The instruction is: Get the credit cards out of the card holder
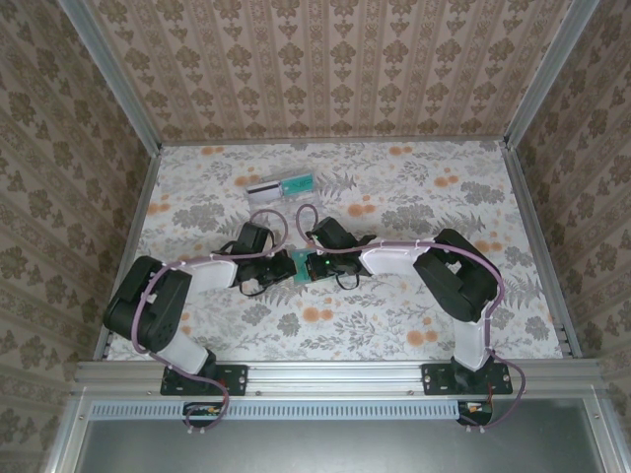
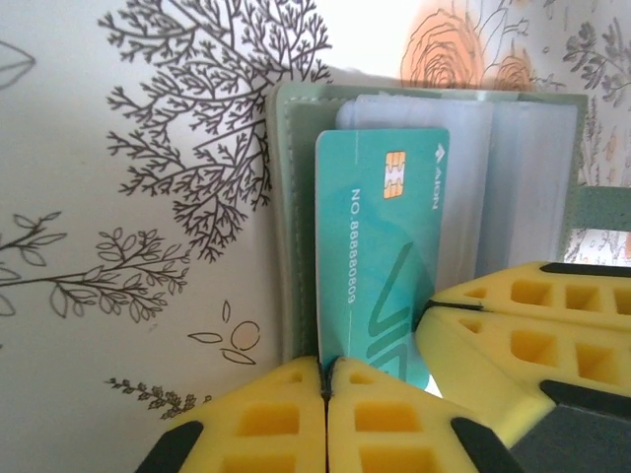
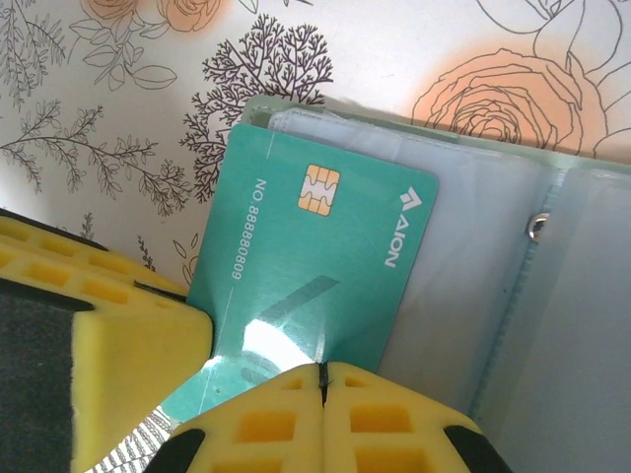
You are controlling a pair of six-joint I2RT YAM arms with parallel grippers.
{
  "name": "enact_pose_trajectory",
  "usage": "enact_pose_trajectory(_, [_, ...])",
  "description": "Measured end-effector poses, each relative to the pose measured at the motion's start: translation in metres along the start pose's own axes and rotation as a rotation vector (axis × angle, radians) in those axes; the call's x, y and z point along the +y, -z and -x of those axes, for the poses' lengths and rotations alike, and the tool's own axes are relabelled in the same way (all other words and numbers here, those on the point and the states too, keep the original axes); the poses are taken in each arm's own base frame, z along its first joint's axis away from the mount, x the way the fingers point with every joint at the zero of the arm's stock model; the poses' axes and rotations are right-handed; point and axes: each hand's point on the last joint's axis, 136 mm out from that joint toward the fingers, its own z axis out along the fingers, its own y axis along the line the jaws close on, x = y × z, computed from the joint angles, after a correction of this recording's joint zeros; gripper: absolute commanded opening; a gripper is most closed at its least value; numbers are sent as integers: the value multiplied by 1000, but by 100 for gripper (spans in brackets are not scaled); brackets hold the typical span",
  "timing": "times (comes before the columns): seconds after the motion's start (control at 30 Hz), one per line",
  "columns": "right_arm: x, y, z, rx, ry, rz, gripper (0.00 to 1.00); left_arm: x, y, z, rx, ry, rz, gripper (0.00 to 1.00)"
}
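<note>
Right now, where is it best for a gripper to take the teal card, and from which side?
Probably the short end of the teal card away from its chip, by the left gripper: it looks freest of the card holder. The card lies flat, so come in low from that near side, pinch across its thickness, pull lengthwise.

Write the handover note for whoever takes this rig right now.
Left gripper: jaws shut, apparently on the near corner of the teal card.
Right gripper: jaws shut at that card's long edge; grip unclear.
Card holder: lying open on the table, teal card sticking partly out of its pocket.
Done: a white card lies loose at the far side.
Left: pull the teal card free, then check the other pockets.
</note>
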Motion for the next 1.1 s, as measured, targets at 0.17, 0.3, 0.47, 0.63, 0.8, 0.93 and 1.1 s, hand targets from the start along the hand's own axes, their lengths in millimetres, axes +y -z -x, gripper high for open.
enact_pose_trajectory(0.17, [0, 0, 0, -1, 1, 0, 13, -3, 5, 2, -11, -1, -10, 0])
enact_pose_trajectory(0.3, [0, 1, 2, -7, 2, 1, 23, -8, 15, 5, -29, -8, -29, 0])
enact_pose_trajectory(0.47, [-4, 5, 0, -9, -4, -7, 26, -9, 31, 9, -59, -12, -31, 0])
enact_pose_trajectory(0.63, [-11, 13, -4, -14, -13, -21, 28, -1, 42, 12, -72, -3, -9, 0])
enact_pose_trajectory(0.8, [-9, 32, 0, -50, 0, -11, 36, 0, 56, 7, -68, -37, 25, 0])
enact_pose_trajectory(0.93, [1, 55, 12, -116, 27, 19, 39, -13, 73, 14, -90, -96, 33, 0])
enact_pose_trajectory(1.1, [12, 95, 30, -223, 60, 46, 50, -40, 98, 34, -140, -207, 46, 0])
